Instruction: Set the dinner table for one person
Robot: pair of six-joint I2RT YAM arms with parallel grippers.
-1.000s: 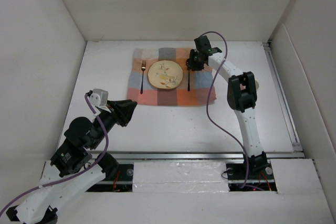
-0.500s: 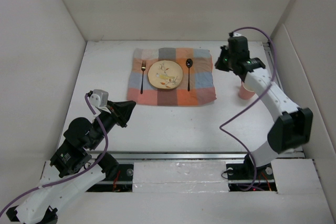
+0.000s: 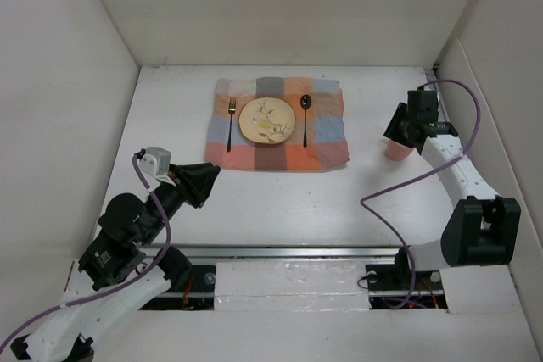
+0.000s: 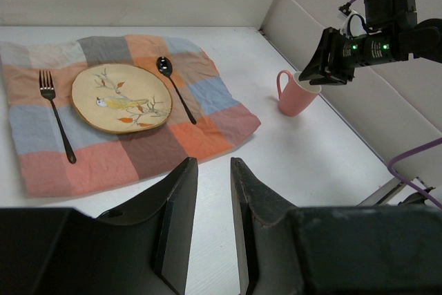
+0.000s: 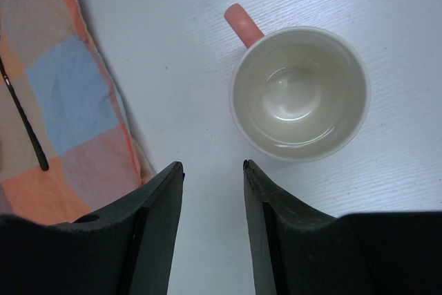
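Tabletop (image 3: pixel 254 201), white, matte and rigid, is filling the walled space before both arms, carrying a checked cloth (image 3: pixel 254 157) near its far edge with plate (image 3: pixel 267 120), fork (image 3: pixel 231 125) and spoon (image 3: pixel 305 116). A pink mug (image 5: pixel 297 94) is standing off the cloth toward the right edge. The right pincer (image 5: pixel 213 167) is hovering just above it, jaws apart and empty. The left pincer (image 4: pixel 214 164) is idling toward the near-left corner, jaws slightly apart. The mug is looking hard, slick and breakable (empty, so probably light), so pinching its wall at the rim seems safest.

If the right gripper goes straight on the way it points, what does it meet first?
Probably the bare dinner table beside the pink mug; one finger might clip the rim, since depth is unclear.
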